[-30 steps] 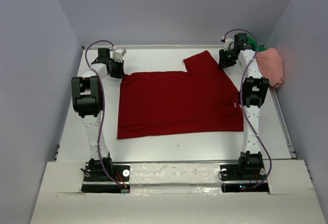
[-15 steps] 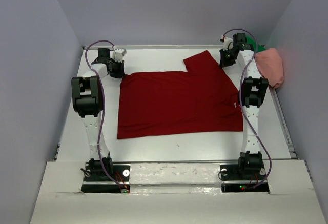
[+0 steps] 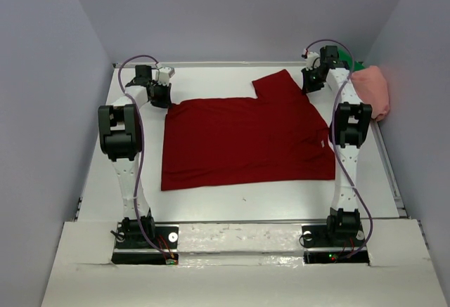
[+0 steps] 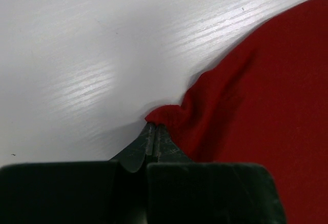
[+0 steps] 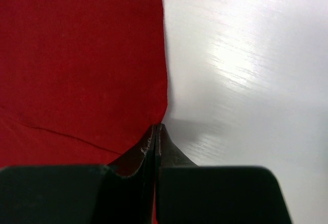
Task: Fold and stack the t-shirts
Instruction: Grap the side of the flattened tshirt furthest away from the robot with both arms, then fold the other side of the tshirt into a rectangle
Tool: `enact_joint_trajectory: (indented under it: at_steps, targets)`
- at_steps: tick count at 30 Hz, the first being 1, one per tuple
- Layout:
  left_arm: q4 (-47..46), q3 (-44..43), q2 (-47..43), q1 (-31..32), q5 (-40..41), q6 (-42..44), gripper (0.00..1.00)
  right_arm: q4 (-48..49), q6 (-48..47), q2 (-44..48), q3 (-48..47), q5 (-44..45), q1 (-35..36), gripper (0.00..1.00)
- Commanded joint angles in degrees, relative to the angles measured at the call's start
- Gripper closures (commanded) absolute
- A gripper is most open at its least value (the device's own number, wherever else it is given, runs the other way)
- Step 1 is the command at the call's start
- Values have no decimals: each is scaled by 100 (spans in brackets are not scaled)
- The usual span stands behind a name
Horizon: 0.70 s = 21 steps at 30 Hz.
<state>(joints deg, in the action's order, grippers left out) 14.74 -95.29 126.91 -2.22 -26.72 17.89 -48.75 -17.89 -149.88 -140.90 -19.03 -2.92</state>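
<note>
1. Three shirts show in the top view. The red shirt lies spread flat at the middle of the table. The green shirt and pink shirt sit bunched at the upper right edge. The left gripper is at the red shirt's upper left corner. The right gripper is at its upper right, beside the sleeve.
2. Left wrist view: the left gripper has its jaws closed, pinching a puckered fold at the red shirt's edge. Cloth fills the right of the frame and bare table the upper left.
3. Right wrist view: the right gripper has its jaws pressed together on the red shirt's edge. Cloth fills the left of the frame, table the right.
</note>
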Motion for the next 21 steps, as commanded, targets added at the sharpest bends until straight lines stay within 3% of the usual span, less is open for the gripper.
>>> enact_joint_trajectory:
  at_steps: [1, 21]
  targets:
    - [204, -157, -562, 28, 9, 109, 100, 270, -92, 627, 89, 57, 37, 100]
    - [222, 203, -1116, 11, 106, 320, 100, 243, -268, 1207, 598, 57, 37, 100]
